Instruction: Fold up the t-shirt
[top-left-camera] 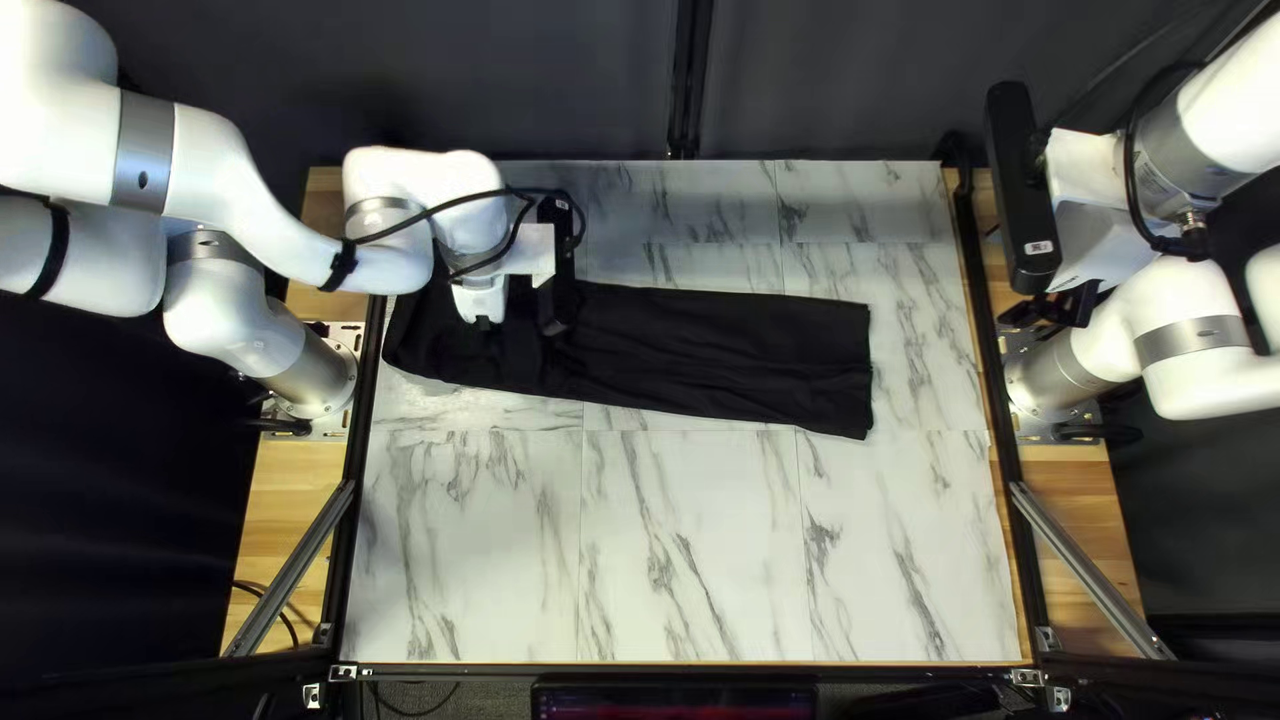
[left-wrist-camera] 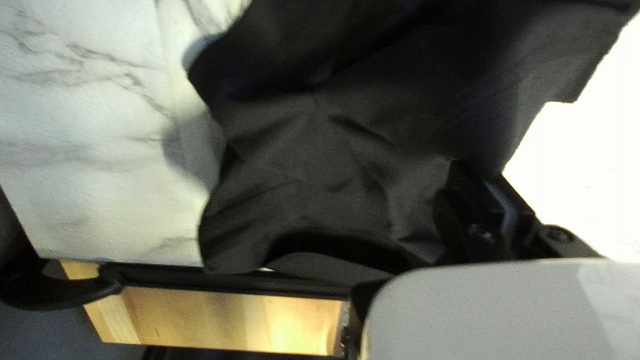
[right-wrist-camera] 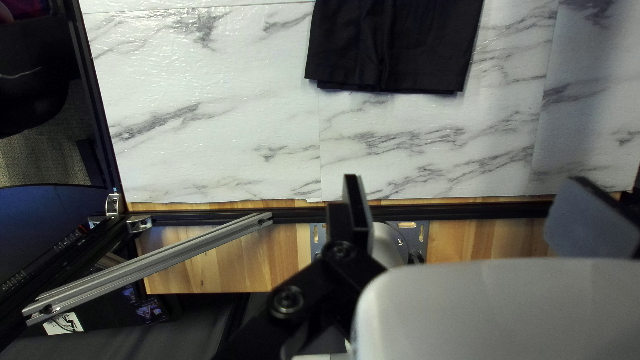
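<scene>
The black t-shirt [top-left-camera: 727,354] lies as a long folded strip, its right end flat and its left part rumpled under my left arm. My left gripper [top-left-camera: 483,322] is low over that left part. In the left wrist view, creases of the t-shirt [left-wrist-camera: 320,147] run to my left gripper [left-wrist-camera: 479,175], whose fingers are close together with cloth pinched at their tips. My right gripper [top-left-camera: 1054,310] is raised at the table's right edge, away from the cloth. The right wrist view has my right gripper [right-wrist-camera: 467,180] open, the t-shirt's straight end [right-wrist-camera: 400,50] lying ahead.
Bare marble-patterned tabletop [top-left-camera: 694,547] spans the near side of the t-shirt. Black rails [top-left-camera: 1003,400] border both sides, with wooden strips [top-left-camera: 1087,514] beyond them. My left arm [top-left-camera: 240,187] reaches over the table's far left corner.
</scene>
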